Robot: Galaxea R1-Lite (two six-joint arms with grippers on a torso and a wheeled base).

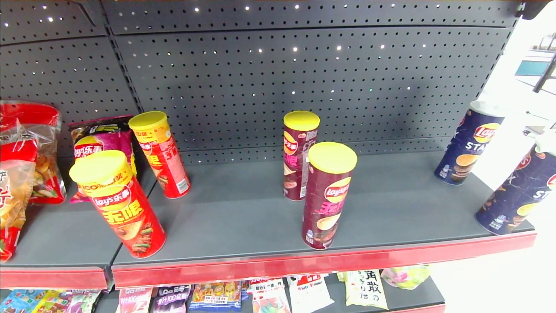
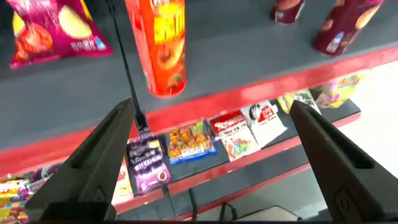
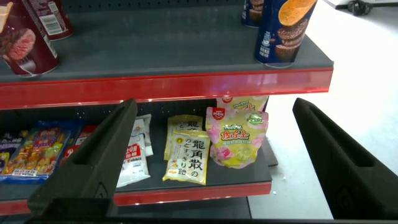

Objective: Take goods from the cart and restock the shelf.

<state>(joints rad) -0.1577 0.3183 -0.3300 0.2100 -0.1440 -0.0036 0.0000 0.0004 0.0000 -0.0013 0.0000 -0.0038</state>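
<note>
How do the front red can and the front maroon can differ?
The front red can is bright red; the front maroon can is dark purplish. The red can stands at the left of the shelf, the maroon can near its middle. Both are upright with yellow lids, near the front edge.

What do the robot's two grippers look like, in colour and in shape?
The left gripper has two matte dark grey fingers, plain and angular, broad near the camera and narrowing to blunt tips. The right gripper is of the same kind, with two dark grey, wedge-shaped fingers. I can see small moulded markings on both.
</note>
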